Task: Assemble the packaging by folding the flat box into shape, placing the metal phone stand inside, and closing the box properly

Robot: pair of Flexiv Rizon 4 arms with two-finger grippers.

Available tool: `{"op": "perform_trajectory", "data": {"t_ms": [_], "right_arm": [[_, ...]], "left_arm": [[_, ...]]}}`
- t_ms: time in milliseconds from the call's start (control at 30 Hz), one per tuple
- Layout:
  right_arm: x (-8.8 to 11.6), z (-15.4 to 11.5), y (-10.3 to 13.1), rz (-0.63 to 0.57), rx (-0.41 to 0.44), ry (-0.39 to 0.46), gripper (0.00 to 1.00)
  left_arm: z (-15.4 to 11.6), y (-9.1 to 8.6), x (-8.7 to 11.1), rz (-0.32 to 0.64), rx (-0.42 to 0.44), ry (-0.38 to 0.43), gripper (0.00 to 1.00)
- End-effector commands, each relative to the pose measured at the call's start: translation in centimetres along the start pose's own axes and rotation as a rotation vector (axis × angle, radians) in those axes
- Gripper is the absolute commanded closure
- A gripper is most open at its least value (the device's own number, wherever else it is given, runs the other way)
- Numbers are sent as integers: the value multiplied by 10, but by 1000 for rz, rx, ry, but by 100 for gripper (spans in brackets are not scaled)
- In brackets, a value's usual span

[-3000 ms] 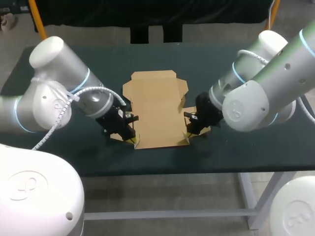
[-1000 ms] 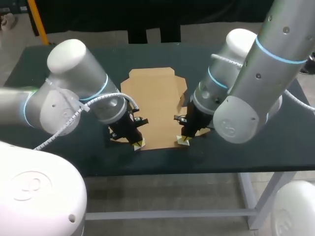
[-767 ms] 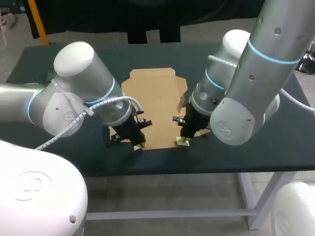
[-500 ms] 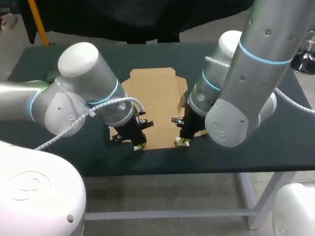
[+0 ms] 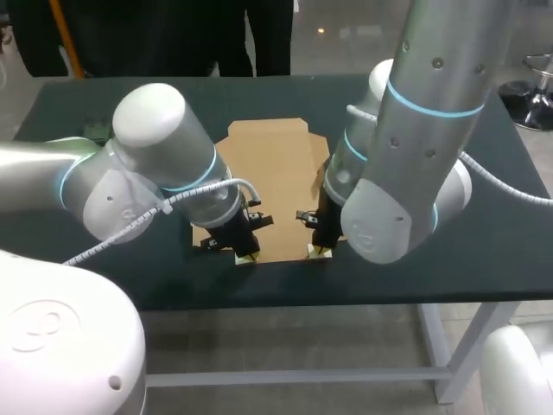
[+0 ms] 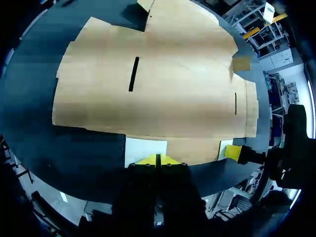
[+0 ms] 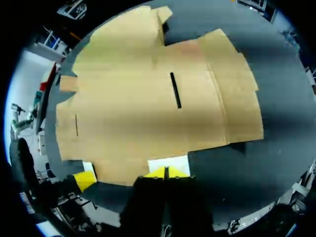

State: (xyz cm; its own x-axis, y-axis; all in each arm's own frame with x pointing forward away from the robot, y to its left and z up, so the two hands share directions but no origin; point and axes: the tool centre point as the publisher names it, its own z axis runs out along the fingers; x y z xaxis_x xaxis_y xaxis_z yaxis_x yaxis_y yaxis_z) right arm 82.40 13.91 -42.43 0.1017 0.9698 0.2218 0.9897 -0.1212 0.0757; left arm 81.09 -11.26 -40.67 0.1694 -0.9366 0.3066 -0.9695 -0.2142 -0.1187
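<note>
Box: flat box of brown card, unfolded, lying flat on the middle of the desk, with its near edge close to the desk's front edge.
Feel: judged light and thin; stiff across each panel, giving way readily along the creases; easy to dent or tear at the slit and the small tabs.
Slip: likely to skate on the smooth desk if pushed from one side only; best held at both sides at once.
Where to hold: near corners and side flaps, close to a crease, not mid-panel.
White patch: pale rectangle at the near edge, just ahead of the left jaws; a matching one ahead of the right jaws.
Left jaws: yellow tips pressed together at the box's near left corner; card between them or not, cannot tell.
Right jaws: tips likewise closed together at the near right corner; same doubt.
Arms: left arm and right arm flanking the box.
Phone stand: not seen in any view.
</note>
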Motion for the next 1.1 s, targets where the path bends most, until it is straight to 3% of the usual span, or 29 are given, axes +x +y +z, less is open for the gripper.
{"op": "perform_trajectory", "data": {"t_ms": [33, 700, 1100], "right_arm": [[4, 10, 0, 0, -15, -19, 100], [4, 17, 6, 3, 9, -32, 100], [0, -15, 11, -3, -14, 52, 100]], "left_arm": [[2, -3, -2, 0, -1, -2, 100], [20, -7, -8, 23, -42, -15, 100], [-13, -11, -3, 56, -11, 11, 100]]}}
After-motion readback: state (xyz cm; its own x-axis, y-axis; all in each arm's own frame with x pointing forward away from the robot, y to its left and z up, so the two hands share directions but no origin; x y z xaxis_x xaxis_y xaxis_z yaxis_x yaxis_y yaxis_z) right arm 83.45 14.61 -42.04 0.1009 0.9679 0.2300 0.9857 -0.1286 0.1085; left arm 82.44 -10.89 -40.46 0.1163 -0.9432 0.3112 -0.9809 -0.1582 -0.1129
